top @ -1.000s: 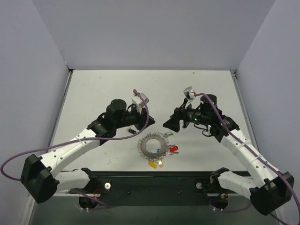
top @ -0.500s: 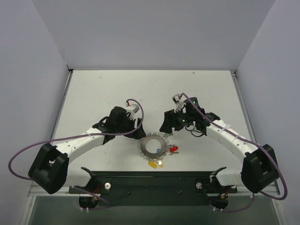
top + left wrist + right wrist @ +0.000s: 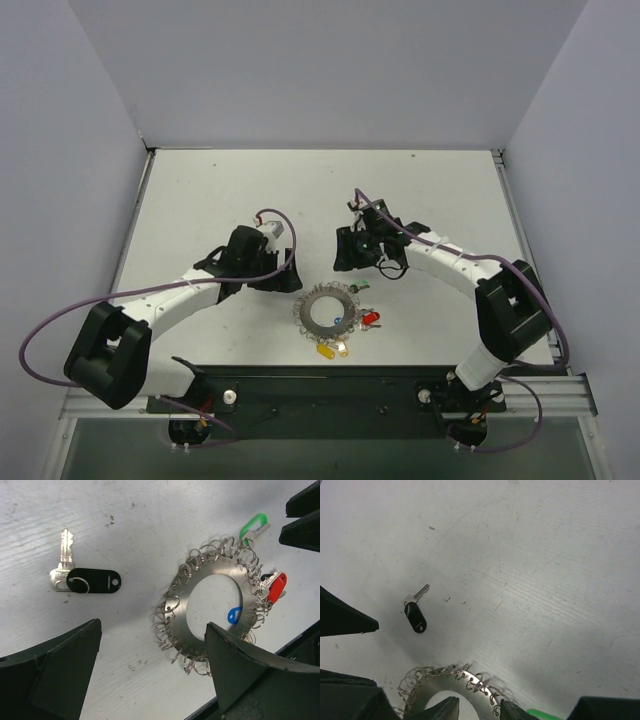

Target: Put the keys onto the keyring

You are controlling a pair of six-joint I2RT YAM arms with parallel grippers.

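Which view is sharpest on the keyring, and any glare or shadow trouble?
Left wrist view: keyring sharp, mild sheen on its band, left gripper's fingers near-black silhouettes. Right wrist view: black-tagged key crisp, dimmer toward lower left. Top view: even light, keys too small to resolve.

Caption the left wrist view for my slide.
Open left gripper above a loose black-tagged silver key and the large silvery hoop keyring.

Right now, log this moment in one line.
left gripper open, empty | right gripper part open, empty | black key loose on table, apart from keyring | red key at keyring rim
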